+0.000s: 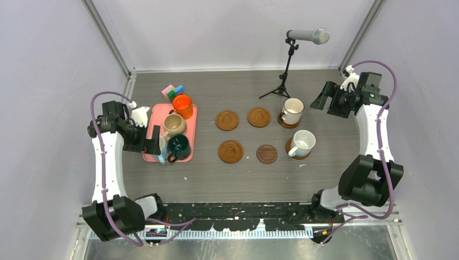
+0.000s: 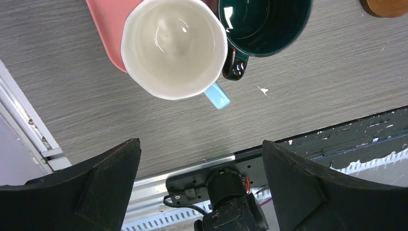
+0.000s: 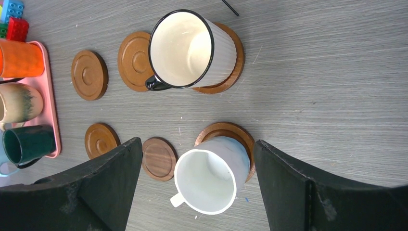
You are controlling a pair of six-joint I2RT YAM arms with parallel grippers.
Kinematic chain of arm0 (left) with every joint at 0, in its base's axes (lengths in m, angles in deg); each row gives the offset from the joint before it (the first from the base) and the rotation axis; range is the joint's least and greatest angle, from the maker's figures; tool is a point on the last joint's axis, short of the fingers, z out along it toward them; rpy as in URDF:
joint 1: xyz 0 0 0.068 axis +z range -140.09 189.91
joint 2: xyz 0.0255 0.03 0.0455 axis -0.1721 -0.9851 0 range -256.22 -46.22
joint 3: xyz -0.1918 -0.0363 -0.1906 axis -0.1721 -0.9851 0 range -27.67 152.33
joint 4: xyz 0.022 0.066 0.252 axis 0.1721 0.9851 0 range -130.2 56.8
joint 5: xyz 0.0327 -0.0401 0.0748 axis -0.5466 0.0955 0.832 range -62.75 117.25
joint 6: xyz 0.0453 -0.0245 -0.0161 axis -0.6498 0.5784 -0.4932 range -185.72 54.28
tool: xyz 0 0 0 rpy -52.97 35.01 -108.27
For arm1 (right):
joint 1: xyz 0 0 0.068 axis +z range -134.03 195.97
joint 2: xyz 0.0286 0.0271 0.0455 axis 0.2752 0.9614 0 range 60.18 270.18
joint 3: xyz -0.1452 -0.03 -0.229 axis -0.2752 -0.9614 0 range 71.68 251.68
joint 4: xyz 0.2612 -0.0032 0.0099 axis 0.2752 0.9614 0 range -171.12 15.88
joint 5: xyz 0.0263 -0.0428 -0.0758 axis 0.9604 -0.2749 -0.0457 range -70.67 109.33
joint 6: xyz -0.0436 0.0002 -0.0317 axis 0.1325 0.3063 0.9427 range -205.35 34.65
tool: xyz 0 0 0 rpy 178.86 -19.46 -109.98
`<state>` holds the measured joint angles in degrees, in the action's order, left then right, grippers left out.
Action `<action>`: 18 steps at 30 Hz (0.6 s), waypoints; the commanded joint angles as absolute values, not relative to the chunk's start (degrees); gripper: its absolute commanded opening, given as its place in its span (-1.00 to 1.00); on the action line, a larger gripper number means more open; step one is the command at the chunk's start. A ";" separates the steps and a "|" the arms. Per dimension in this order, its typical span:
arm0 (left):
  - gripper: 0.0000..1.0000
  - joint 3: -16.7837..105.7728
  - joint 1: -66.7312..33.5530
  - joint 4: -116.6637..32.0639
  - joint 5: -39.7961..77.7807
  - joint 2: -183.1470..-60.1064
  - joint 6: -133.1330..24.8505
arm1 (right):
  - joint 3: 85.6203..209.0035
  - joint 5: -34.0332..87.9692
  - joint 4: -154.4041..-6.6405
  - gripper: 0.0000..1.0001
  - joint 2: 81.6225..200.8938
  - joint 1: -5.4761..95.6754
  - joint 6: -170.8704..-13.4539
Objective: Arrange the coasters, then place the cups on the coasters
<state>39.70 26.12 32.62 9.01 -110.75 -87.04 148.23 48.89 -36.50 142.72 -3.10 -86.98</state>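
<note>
Round brown wooden coasters [image 1: 227, 120] lay arranged, two bearing mugs [image 1: 292, 111]; left gripper [image 2: 199, 159], jaws wide and empty, probably next needed the blue-handled white-lined mug [image 2: 174, 48].

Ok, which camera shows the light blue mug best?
Left wrist: the light blue mug sits right below, rim, inside and handle clear. Top external: mostly hidden by the left arm. Right wrist: just a sliver at the edge.

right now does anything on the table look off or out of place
One coaster, in the middle of the near row, is clearly darker than the other five. It could be a mismatch or flipped over; I cannot tell which. Otherwise nothing looks spilled, tipped or damaged.
</note>
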 commanded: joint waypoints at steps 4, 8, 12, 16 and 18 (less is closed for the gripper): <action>0.91 38.86 26.13 28.60 11.07 -117.47 -84.17 | 147.66 49.33 -38.14 0.78 142.70 -2.75 -86.65; 0.91 38.21 25.66 26.86 12.87 -119.62 -83.06 | 147.67 49.10 -38.15 0.78 142.66 -2.76 -86.55; 0.90 37.99 24.66 26.28 14.93 -121.84 -82.10 | 148.00 49.51 -38.14 0.78 143.00 -2.76 -86.57; 0.90 37.83 23.16 25.49 17.44 -123.16 -80.90 | 147.89 49.39 -37.94 0.78 142.98 -2.76 -86.44; 0.89 37.31 22.68 24.45 18.37 -123.21 -80.57 | 147.90 49.30 -37.96 0.78 142.95 -2.81 -86.47</action>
<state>37.78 23.76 27.11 15.57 -123.12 -82.15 147.62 48.87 -36.52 142.85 -3.10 -86.93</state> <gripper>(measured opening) 0.953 0.890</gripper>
